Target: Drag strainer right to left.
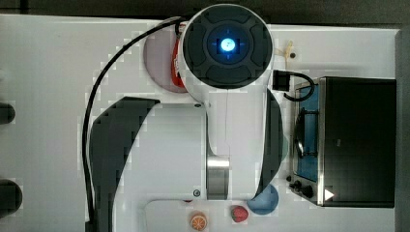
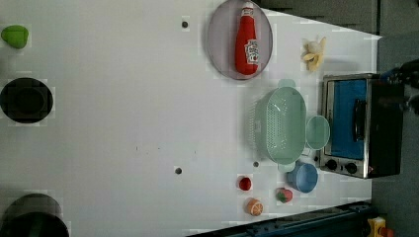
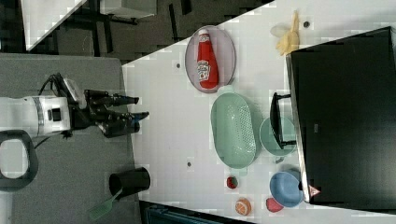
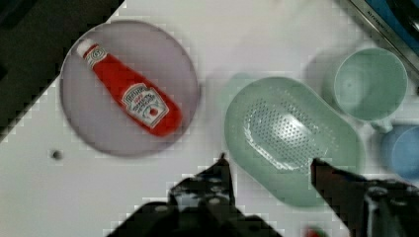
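Note:
The strainer (image 2: 281,123) is a large pale mint-green oval colander with rows of small holes. It rests on the white table (image 2: 123,123) right beside the toaster oven (image 2: 356,126). It also appears in the right view (image 3: 233,130) and in the wrist view (image 4: 291,138). My gripper (image 4: 269,165) is open, with its two dark fingers spread over the strainer's rim and nothing held between them. In the right view my gripper (image 3: 137,108) hangs well above the table, apart from the strainer.
A mint-green mug (image 2: 317,132) and a blue bowl (image 2: 302,177) sit close to the strainer on the oven side. A plate (image 2: 220,44) holds a ketchup bottle (image 2: 247,39). A banana (image 2: 314,53) and small toy fruits (image 2: 254,206) lie nearby.

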`<move>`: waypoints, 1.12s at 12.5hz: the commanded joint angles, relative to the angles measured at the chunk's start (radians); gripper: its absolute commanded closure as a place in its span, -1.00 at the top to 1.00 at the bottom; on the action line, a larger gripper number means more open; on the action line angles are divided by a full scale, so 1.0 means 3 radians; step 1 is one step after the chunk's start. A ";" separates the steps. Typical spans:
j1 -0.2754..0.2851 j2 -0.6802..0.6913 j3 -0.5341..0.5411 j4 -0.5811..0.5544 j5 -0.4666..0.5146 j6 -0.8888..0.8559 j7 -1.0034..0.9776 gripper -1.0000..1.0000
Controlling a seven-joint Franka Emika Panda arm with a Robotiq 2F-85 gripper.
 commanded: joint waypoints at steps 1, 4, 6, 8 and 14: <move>-0.0042 -0.1558 -0.0205 -0.0748 -0.0078 -0.0763 0.0256 0.40; -0.0037 -0.1446 -0.0193 -0.0959 -0.0077 -0.0639 0.0259 0.99; -0.0037 -0.1292 -0.0183 -0.1210 -0.0076 -0.0350 0.0292 1.00; -0.0035 -0.1059 -0.0160 -0.1515 -0.0075 0.0157 0.0414 1.00; -0.0020 -0.0062 -0.0111 -0.2169 -0.0075 0.1985 0.1541 1.00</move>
